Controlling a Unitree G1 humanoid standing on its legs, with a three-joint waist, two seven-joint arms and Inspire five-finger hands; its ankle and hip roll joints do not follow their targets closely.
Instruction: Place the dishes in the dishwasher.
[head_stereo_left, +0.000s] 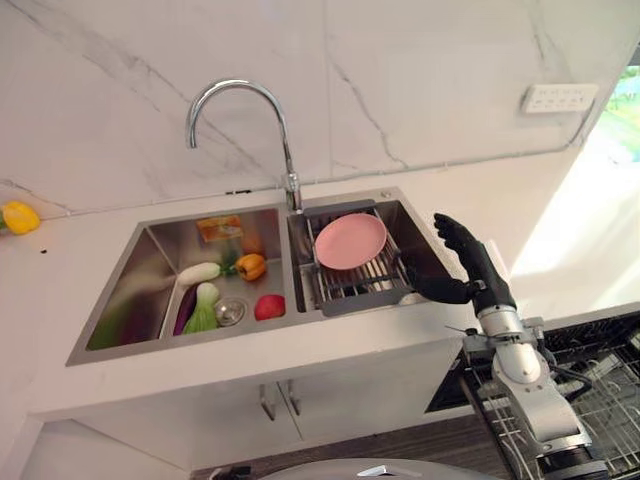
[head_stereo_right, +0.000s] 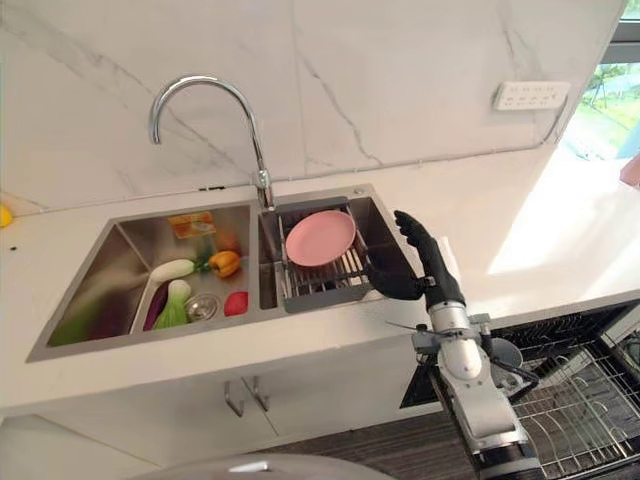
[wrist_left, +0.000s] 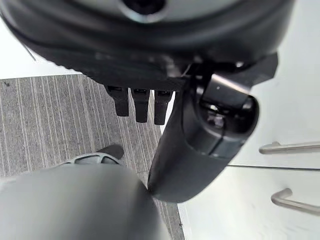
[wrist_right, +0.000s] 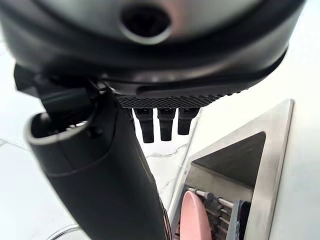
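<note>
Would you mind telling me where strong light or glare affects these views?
Left eye view: window daylight glares off the countertop right of the sink; the pink plate is evenly lit. Right wrist view: the right robot hand is a dark shape against bright white surroundings.

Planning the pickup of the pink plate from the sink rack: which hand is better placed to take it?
The right hand: it is raised, open, beside the rack holding the pink plate. The left hand hangs low by the cabinet doors, above the floor.
</note>
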